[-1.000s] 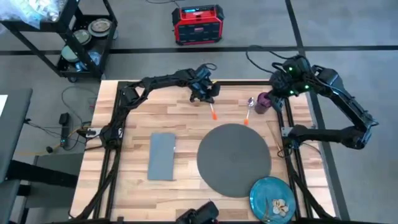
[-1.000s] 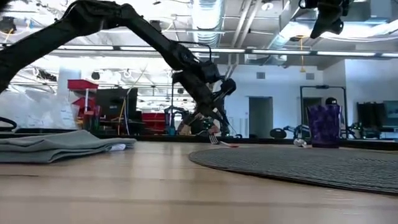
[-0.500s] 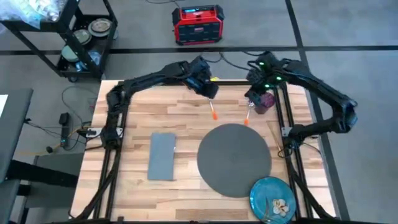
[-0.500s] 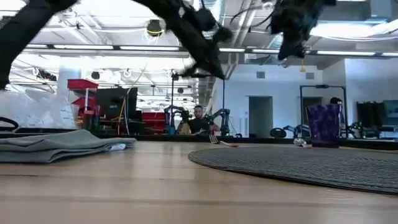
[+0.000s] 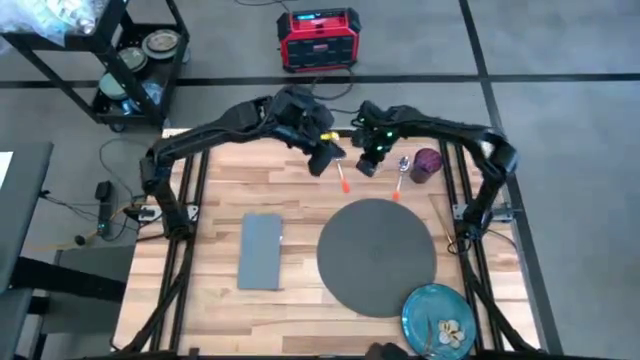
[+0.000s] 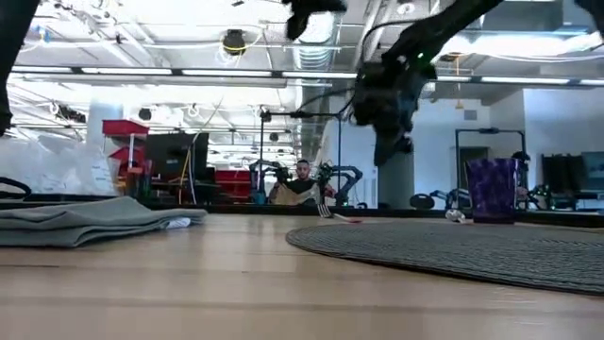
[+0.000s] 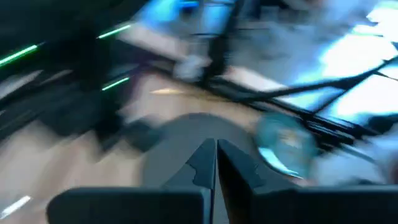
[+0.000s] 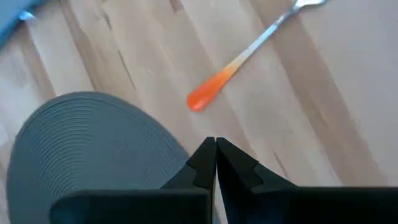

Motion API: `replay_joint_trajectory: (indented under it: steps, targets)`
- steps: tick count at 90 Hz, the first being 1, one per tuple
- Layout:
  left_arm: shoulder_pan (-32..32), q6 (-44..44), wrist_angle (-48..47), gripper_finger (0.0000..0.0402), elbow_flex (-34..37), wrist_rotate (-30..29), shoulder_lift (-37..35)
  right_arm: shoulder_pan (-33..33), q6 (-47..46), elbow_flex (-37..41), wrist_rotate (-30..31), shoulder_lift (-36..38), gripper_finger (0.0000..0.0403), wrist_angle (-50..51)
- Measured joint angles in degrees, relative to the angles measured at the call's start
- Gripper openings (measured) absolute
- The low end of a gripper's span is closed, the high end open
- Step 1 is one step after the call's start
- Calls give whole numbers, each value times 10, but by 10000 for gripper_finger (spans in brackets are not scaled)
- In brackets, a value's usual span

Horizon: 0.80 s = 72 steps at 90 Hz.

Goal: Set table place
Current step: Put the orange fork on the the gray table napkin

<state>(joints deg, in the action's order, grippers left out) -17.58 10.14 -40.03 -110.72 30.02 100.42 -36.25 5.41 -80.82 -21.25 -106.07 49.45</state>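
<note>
Pale wood-plank table (image 5: 290, 290), ribbed matt mat (image 5: 377, 256) — soft cloth napkin (image 5: 261, 251), glossy plate (image 5: 437, 316)

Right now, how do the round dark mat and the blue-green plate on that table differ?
The mat is clearly larger than the plate. The mat is plain dark grey with a ribbed, woven look, while the plate is blue-green with pale patches. The mat lies mid-table; the plate sits at the table's front right edge, overlapping the mat. Both are round, flat, and bare of other tableware.
</note>
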Motion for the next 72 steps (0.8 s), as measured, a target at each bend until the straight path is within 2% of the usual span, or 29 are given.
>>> replay_joint_trajectory:
  steps: [15, 26, 36, 50, 61, 66, 72]
  targets:
    - [3, -1, 12, 0, 0, 132, -1, -4, 0, -36, -7, -59, 0, -15]
    - [4, -7, 15, 0, 0, 220, 0, -16, -17, -70, -43, -106, 0, -17]
    - [10, -20, 16, 0, 0, 270, 0, -23, -38, -99, -86, -143, 0, -13]
    - [14, -21, 17, 0, 0, 288, 0, -24, -67, -122, -99, -178, 0, -6]
    - [13, -15, 1, 0, 0, 289, 0, -24, -98, -124, -54, -189, 0, -4]
    - [10, -4, -14, 0, 0, 277, 0, -24, -100, -124, -41, -190, 0, 2]
    - [6, 8, -53, 0, 0, 235, -1, -24, -107, -125, -33, -189, 0, -3]
